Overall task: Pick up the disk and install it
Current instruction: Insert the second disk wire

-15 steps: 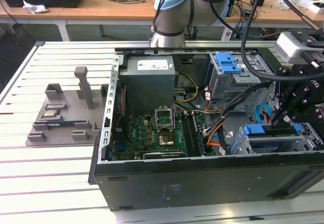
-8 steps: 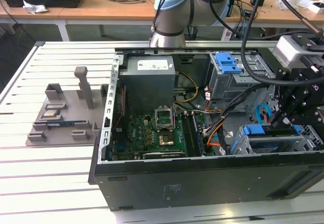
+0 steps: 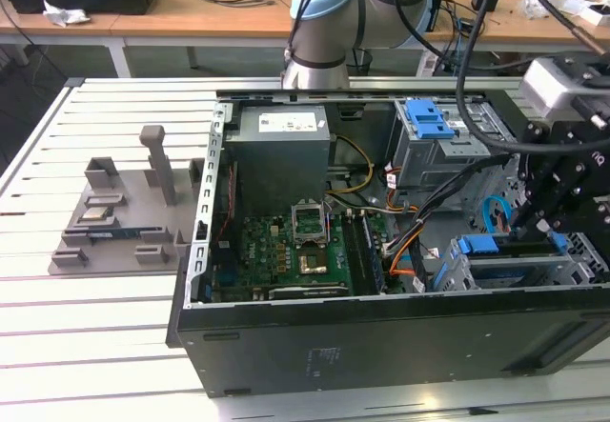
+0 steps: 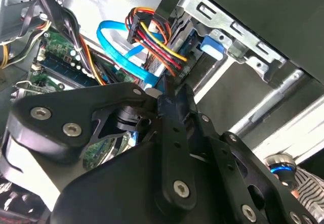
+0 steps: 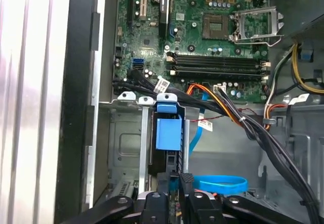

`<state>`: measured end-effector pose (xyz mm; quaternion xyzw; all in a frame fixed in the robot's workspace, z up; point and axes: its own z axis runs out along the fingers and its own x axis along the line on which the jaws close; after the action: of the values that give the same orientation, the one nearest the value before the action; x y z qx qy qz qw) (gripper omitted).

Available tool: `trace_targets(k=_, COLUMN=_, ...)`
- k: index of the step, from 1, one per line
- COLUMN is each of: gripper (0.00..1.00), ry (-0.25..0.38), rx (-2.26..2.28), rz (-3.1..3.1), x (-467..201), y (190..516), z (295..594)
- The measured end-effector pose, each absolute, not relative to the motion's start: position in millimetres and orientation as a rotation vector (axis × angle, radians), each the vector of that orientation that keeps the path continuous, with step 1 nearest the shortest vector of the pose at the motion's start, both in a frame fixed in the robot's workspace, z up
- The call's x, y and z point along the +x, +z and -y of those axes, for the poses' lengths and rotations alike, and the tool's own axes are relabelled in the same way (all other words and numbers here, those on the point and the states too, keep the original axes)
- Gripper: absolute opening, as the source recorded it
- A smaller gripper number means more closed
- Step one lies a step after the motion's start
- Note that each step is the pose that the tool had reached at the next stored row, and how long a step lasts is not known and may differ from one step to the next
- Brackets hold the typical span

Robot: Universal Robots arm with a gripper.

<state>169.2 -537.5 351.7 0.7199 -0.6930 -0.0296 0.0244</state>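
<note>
First wrist view: disk [image 5: 167, 133] with blue carrier frame stands on edge in the drive cage [image 5: 124, 148], directly ahead of the fingertips.
Gripper [image 5: 174, 183]: fingers open, just short of the disk's near edge.
Beside the fingers: blue ribbon cable [image 5: 220, 184].
Beyond the disk: motherboard [image 5: 202, 27].
Exterior view: gripper [image 3: 534, 222] inside the open computer case [image 3: 381, 336], above the cage.

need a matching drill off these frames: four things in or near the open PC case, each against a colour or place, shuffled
Things
1. motherboard
2. flat cable loop
3. power-supply box
4. slotted fixture

Colour or place
A. blue
B. on the table, outside the case
C. green
D. grey with a white sticker

Pairs: 1-C, 2-A, 3-D, 4-B
</note>
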Motion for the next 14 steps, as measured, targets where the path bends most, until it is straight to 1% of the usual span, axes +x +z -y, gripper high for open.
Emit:
trace_targets(k=2, gripper=0.22, ry=-0.092, rx=2.227, rz=2.144, x=169, y=357, z=536)
trace_targets(k=3, gripper=0.16, ry=-0.092, rx=2.227, rz=2.144, x=169, y=360, z=535)
trace_targets(k=4, gripper=0.16, ry=-0.091, rx=2.227, rz=2.144, x=169, y=363, z=535)
trace_targets(k=5, gripper=0.11, ry=-0.091, rx=2.227, rz=2.144, x=169, y=366, z=535)
trace_targets(k=10, gripper=0.11, ry=-0.091, rx=2.227, rz=2.144, x=169, y=383, z=534)
trace_targets(k=14, gripper=0.11, ry=-0.092, rx=2.227, rz=2.144, x=169, y=387, z=534)
